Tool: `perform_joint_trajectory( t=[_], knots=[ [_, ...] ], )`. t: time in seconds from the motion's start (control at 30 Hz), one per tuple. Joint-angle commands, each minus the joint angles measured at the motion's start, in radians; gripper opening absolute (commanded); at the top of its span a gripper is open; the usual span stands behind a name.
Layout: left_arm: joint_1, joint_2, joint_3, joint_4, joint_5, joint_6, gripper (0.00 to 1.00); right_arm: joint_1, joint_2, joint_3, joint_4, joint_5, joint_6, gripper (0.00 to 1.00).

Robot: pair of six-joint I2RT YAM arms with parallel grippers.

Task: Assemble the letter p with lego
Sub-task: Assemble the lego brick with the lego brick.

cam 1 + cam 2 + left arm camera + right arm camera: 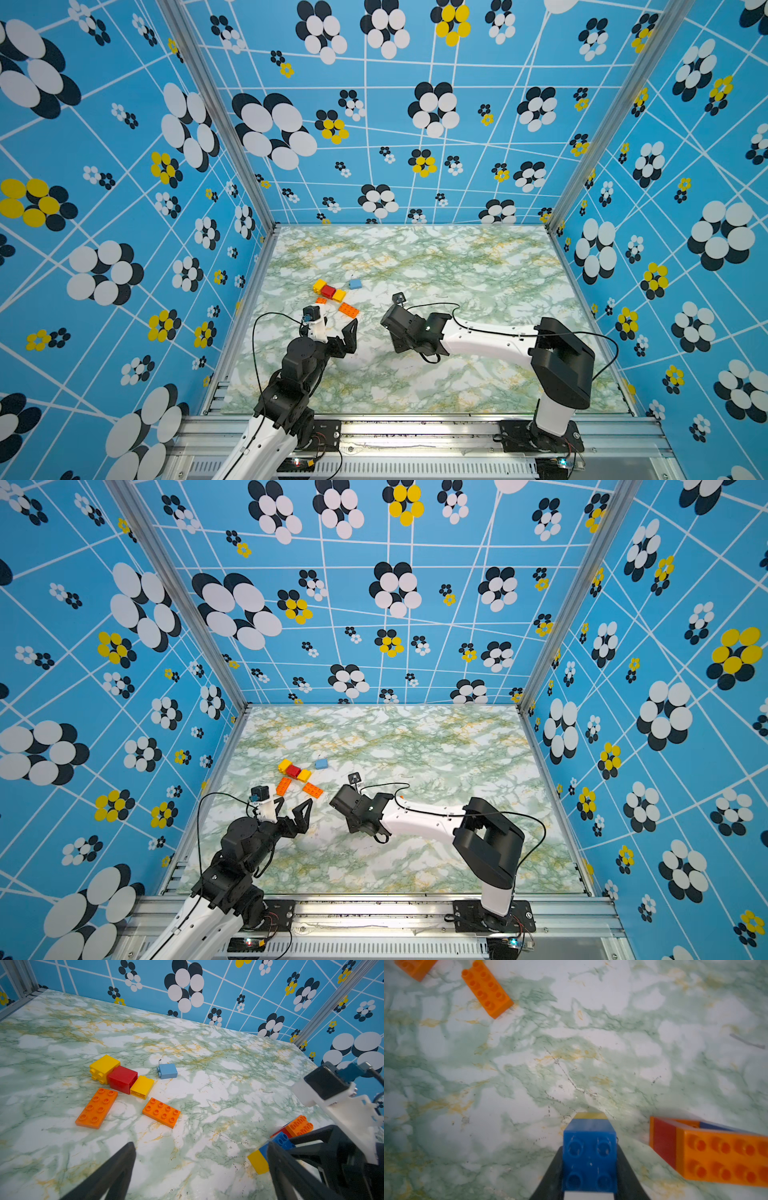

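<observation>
Marble tabletop [571, 1043]: blue brick [589, 1159] clamped inside right pincer [589, 1148].

My left arm [259, 442], a white shell with black joints, rises from its base and folds forward, its black wrist [297, 353] tipped downward. The left gripper [200, 1147] has its two black triangular fingers [116, 1169] spread as wide as they go, with nothing between them. My right arm [490, 341], of the same white and black build, reaches in from the other side toward the left one, its forearm lying low and nearly level. The right gripper [589, 1148] angles downward. Its jaws are pressed against two opposite sides of a blue studded plastic brick [589, 1159]. The two grippers sit near each other without touching.
</observation>
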Motion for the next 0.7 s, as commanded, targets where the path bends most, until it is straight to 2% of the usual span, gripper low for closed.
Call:
perform_joint_trajectory(
  t=[0.0, 0.13, 0.33, 0.5, 0.67],
  knots=[
    [0.009, -0.005, -0.016, 0.007, 0.002, -0.011, 0.99, 0.018, 0.001, -0.043, -0.186, 0.030, 0.185, 0.02],
    [0.009, -0.007, -0.016, 0.004, 0.004, -0.012, 0.99, 0.030, 0.001, -0.078, -0.136, 0.020, 0.281, 0.02],
    [0.009, -0.009, -0.016, 0.003, 0.005, -0.012, 0.99, 0.051, 0.006, -0.071, -0.126, 0.044, 0.358, 0.02],
    [0.009, -0.011, -0.018, 0.003, 0.005, -0.012, 0.99, 0.073, 0.001, -0.045, -0.138, 0.092, 0.363, 0.14],
    [0.008, -0.010, -0.019, 0.008, 0.006, -0.012, 0.99, 0.080, 0.002, -0.027, -0.136, 0.104, 0.347, 0.31]
  ],
)
